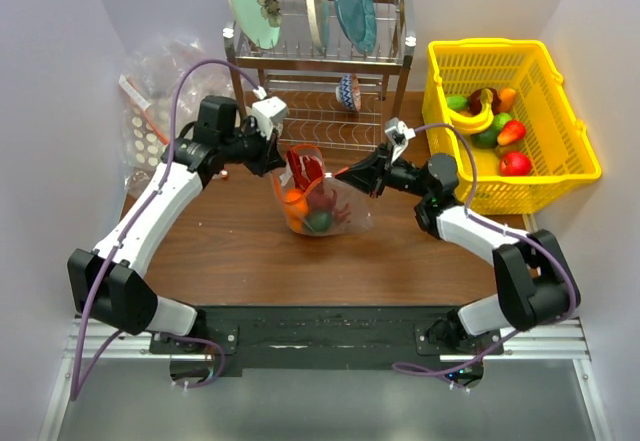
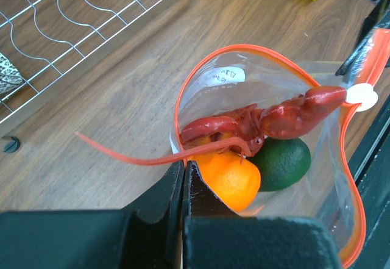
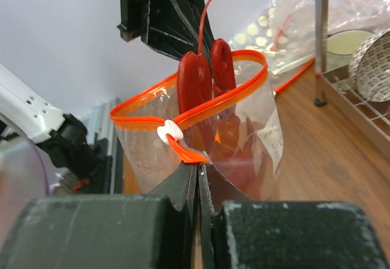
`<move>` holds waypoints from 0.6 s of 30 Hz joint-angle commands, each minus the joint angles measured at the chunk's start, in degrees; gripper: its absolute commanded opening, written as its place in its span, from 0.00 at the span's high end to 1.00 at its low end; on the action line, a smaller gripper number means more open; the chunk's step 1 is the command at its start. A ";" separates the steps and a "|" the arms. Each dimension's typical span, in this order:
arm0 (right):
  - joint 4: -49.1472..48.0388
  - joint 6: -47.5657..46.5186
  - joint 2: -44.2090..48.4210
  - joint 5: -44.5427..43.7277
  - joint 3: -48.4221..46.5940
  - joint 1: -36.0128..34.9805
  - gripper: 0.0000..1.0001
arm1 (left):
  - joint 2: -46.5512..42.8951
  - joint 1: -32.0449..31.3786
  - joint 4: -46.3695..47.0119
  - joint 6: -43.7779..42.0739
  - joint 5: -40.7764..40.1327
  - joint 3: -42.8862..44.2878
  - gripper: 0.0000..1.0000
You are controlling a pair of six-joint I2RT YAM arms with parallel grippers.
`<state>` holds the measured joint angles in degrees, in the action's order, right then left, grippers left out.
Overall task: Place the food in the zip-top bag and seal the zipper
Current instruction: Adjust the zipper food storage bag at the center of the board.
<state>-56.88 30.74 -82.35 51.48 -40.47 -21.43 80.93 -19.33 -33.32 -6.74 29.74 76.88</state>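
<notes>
The left pincer [image 1: 277, 157] is closed, with the rim of the zip-top bag [image 1: 345, 211] pinched between its fingers at the bag's 10 o'clock. The left wrist view shows the two fingers [image 2: 173, 186] pressed together over the clear film. The right pincer [image 1: 345, 174] is also clamped on the rim, at about 2 o'clock. Its fingertips [image 3: 186, 186] meet on the orange-red edge just beside the white slider [image 3: 169, 132].

Held between the two, the bag sits near the middle of the table [image 1: 230, 251] with its mouth spread wide. The zipper [image 2: 183, 98] is unsealed and runs as an open orange-red loop around the mouth.

Three pieces of food are inside the bag. The lobster [image 2: 268, 122] lies on top, its claws [image 3: 204, 80] rising to the rim and one long feeler [image 2: 122, 153] trailing out over the edge. The orange [image 2: 231, 177] lies under it, and the green fruit [image 2: 283, 162] touches the orange at its 3 o'clock.

From the bag, a wire dish rack [image 1: 320, 71] holding plates [image 1: 255, 1] stands at 12 o'clock. A yellow basket [image 1: 565, 101] of toy fruit is at 2 o'clock. A heap of dotted clear bags [image 1: 150, 91] lies at 10 o'clock.
</notes>
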 commanded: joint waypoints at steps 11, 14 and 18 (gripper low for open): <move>12.94 -9.57 11.33 -5.70 -3.38 -0.28 1.00 | 0.37 -1.85 -7.90 3.58 -4.42 14.98 1.00; 12.41 -7.89 11.51 -5.43 -5.93 -0.19 1.00 | 0.46 -2.29 -4.75 3.75 -3.11 8.22 1.00; 12.50 -7.54 11.51 -6.04 -6.20 -0.19 1.00 | 1.25 -2.29 -2.53 3.84 -5.39 2.84 1.00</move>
<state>-42.15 22.04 -72.75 46.11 -43.77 -21.47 81.49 -21.32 -37.65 -4.14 26.04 83.57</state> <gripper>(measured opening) 0.007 0.018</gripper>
